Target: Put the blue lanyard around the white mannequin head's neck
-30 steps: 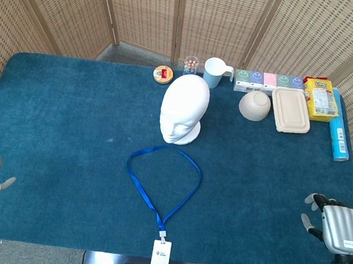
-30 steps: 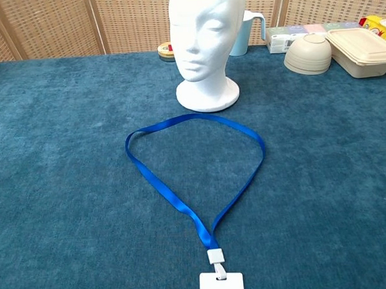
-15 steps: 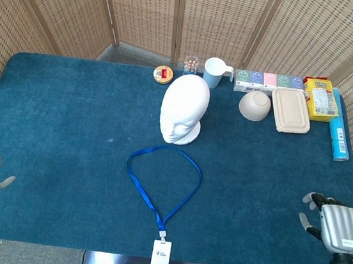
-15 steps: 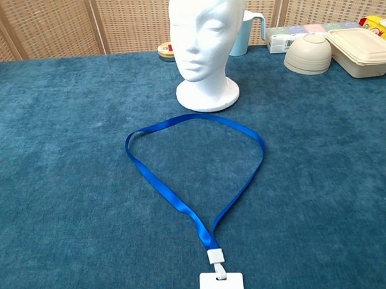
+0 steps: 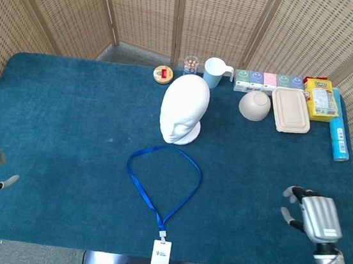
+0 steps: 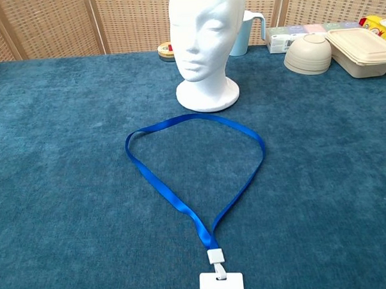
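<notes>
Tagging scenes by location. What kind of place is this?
Likely a staged indoor test setup: a blue-clothed table ringed by wicker screens, with unrelated props in a back row, such as a mug and bowl.

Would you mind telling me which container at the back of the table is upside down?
The beige bowl, rim down, between the pale blue mug and the lidded beige box.

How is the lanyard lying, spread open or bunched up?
Spread open: the blue lanyard lies flat in a wide loop before the mannequin head, touched by neither hand.
</notes>
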Controlling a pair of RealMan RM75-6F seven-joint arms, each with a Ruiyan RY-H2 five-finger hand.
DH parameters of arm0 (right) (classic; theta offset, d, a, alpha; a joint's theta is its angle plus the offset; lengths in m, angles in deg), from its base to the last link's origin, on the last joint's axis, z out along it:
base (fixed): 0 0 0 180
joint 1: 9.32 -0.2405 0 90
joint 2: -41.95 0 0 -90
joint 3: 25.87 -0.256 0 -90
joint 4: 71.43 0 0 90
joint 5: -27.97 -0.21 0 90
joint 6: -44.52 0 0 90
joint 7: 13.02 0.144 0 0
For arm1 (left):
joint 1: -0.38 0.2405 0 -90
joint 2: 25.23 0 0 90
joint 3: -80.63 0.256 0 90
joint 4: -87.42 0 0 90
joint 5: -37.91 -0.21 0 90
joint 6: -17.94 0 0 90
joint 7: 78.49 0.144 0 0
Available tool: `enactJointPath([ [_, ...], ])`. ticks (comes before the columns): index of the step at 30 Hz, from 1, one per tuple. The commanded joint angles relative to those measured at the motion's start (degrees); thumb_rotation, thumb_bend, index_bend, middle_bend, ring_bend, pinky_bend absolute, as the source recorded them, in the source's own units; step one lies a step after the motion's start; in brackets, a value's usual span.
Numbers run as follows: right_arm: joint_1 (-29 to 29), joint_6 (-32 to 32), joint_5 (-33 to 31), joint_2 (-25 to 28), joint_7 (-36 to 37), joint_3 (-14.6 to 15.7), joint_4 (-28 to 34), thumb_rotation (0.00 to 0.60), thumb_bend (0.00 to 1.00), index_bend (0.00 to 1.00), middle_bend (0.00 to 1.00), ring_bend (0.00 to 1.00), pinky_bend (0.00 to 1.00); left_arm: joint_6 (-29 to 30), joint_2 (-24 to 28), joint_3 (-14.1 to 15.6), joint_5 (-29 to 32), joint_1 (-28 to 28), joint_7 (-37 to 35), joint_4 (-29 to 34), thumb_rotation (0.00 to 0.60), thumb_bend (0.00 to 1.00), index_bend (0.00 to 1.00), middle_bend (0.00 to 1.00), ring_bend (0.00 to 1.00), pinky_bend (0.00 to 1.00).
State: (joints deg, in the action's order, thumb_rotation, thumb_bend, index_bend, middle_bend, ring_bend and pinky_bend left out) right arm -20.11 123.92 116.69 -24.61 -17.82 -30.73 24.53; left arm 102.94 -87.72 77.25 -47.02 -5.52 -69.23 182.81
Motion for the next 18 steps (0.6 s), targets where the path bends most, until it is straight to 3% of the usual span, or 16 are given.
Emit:
enactJointPath([
  [1,-2.57,-2.76,0.98,-2.31,0.51,-0.45,-0.09,0.584,0.33,0.44,0.54,0.62,0.62,-0.43,-0.19,-0.16,0.21,-0.33,0.08,-0.14,0.395,0.14,0.56,0.57,0.49,0.29],
  [7,-6.99,-6.28,1.47,-7.31,-3.46,-2.11,-1.57,0.584,0.32,0.44,0.59,0.78,0.81,-1.30,-0.46,-0.36,0.90,-0.79,-0.04,-0.78,0.393,0.13,0.56,0.57,0.49,0.29],
  [9,-8.32,-6.39,1.82,-9.81,-8.99,-2.91,-3.57,0.580,0.31,0.44,0.62,0.83,0.87,-1.51,-0.63,-0.47,1.42,-0.82,-0.25,-1.19,0.393,0.13,0.56,0.57,0.49,0.29],
  [18,-11.54,-8.74,-3.19,-18.78,-19.75,-5.21,-5.49,0.583,0.27,0.44,0.75,0.99,1.00,-3.04,-1.33,-0.75,2.41,-1.65,-0.70,-2.83,0.393,0.13,0.56,0.57,0.49,0.29],
])
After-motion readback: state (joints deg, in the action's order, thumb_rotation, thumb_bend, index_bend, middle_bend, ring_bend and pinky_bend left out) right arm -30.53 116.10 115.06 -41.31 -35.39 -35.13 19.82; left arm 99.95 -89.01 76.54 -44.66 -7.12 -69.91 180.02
